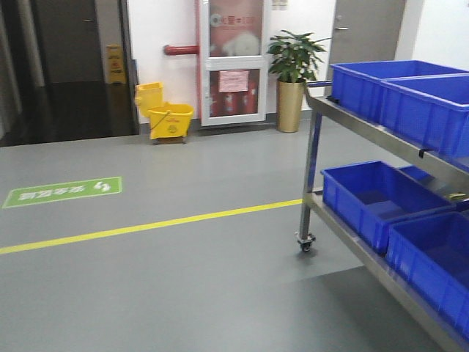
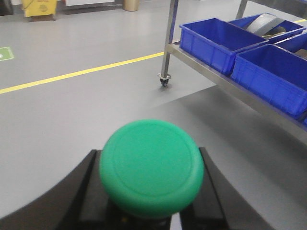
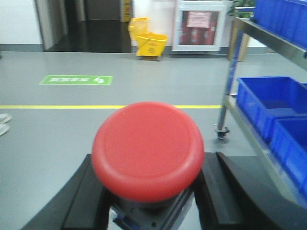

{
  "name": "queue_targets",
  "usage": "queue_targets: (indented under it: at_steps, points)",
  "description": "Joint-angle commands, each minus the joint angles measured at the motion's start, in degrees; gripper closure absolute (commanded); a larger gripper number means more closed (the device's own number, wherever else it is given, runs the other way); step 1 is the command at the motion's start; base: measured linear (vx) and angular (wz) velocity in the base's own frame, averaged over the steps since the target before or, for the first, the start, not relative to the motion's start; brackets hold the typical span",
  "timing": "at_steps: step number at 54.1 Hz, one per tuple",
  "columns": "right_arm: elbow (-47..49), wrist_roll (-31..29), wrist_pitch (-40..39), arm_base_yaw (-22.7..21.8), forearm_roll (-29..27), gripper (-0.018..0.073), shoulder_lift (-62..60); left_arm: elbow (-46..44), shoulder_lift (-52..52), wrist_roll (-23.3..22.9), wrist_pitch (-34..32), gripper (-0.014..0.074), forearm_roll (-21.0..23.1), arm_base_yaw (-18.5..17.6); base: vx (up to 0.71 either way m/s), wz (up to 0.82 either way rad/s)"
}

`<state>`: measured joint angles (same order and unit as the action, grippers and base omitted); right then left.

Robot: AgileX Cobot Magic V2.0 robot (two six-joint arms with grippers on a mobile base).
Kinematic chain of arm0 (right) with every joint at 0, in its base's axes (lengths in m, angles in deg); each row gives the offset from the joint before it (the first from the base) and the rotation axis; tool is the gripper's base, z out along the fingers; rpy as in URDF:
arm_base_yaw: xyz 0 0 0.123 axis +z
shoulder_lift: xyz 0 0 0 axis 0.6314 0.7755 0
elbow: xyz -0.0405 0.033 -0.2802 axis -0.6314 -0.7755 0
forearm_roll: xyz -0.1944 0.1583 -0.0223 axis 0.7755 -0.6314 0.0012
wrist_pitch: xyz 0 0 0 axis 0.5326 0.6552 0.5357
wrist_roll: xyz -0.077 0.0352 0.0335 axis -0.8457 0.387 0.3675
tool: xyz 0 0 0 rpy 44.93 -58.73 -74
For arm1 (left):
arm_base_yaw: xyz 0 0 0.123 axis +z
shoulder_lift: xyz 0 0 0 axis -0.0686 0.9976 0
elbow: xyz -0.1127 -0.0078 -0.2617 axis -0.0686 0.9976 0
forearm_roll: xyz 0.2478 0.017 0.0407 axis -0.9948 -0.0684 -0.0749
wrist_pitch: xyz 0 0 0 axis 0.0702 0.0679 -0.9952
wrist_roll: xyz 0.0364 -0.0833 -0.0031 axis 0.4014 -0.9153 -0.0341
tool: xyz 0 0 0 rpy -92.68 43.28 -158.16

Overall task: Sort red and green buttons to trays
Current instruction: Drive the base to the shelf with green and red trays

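Buttons gripped, one per arm, over open floor

Left fingers [image 2: 79,199], dark and curved, sit tight on both sides of the green button [image 2: 151,165]. The left gripper [image 2: 151,203] is clenched on it, cap facing the camera. The dark switch body is mostly hidden under the cap, so the exact contact line can't be seen.

Right side is the same. Right fingers [image 3: 79,203] flank the red button [image 3: 147,148], and the right gripper [image 3: 153,208] grasps it below the cap. A bit of the dark body shows between the pads.

Both buttons are held up in the air, with grey floor [image 1: 183,293] behind them.

Further out, a yellow line [image 1: 146,226] runs across the floor and a green floor sign [image 1: 62,192] lies beyond it on the left. A steel cart [image 1: 314,147] on caster wheels stands to the right. It carries blue crates [image 1: 381,198] on the lower shelf and more on the upper shelf. In the left wrist view a grey object [image 2: 266,23] lies in the far lower crate; can't tell what it is.

A yellow mop bucket [image 1: 167,117] stands at the back wall, a potted plant [image 1: 293,59] beside a glass-fronted cabinet [image 1: 233,59].
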<state>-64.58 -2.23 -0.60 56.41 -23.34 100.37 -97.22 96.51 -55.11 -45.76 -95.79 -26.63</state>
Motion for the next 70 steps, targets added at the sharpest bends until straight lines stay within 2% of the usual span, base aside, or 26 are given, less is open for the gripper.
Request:
queue_targets:
  at_steps: [1, 46, 70]
  points:
    - [2.0, -0.2, -5.2, -0.1, 0.7, 0.0569, 0.5, -1.6, 0.4, -0.1, -4.8, 0.0596, -0.4, -0.2, 0.62, -0.34]
    - [2.0, -0.2, -5.2, -0.1, 0.7, 0.0569, 0.5, -1.6, 0.4, -0.1, -4.8, 0.0596, -0.4, -0.2, 0.54, -0.37]
    - [2.0, -0.2, -5.2, -0.1, 0.7, 0.0569, 0.5, -1.6, 0.4, -0.1, -4.8, 0.0596, -0.4, -0.2, 0.39, -0.8]
